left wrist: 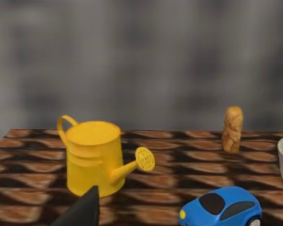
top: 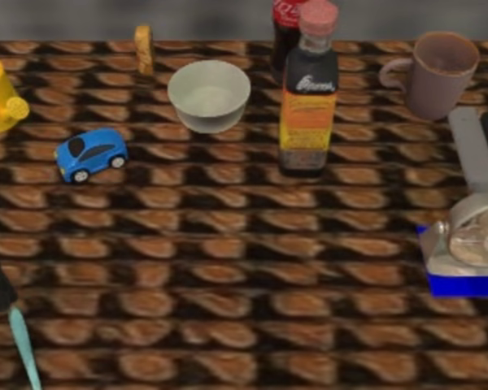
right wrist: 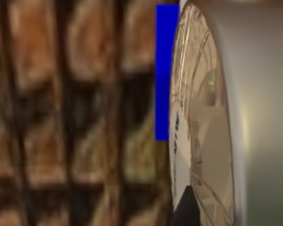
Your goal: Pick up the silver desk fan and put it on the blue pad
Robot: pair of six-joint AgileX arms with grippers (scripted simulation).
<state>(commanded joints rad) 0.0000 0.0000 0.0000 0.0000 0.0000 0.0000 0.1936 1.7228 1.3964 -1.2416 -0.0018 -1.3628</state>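
Resting on target: the silver desk fan (top: 472, 240) sits over the blue pad (top: 464, 284) at the worktop's (top: 228, 268) right edge.
Right gripper (top: 481, 191): right at the fan, which fills the right wrist view; whether its jaws are open or closed I cannot tell.
Fan axis: cannot tell.
Nearer arm: right.
Left gripper (top: 23, 341): parked far left.
Room: nearest clutter, the mug (top: 439, 73), stands well apart.

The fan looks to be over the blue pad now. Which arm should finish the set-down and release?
Right. Its gripper is at the table's right edge with the shiny silver round desk fan over the flat bright-blue square pad. The left arm sits parked at the far left edge, away from both.
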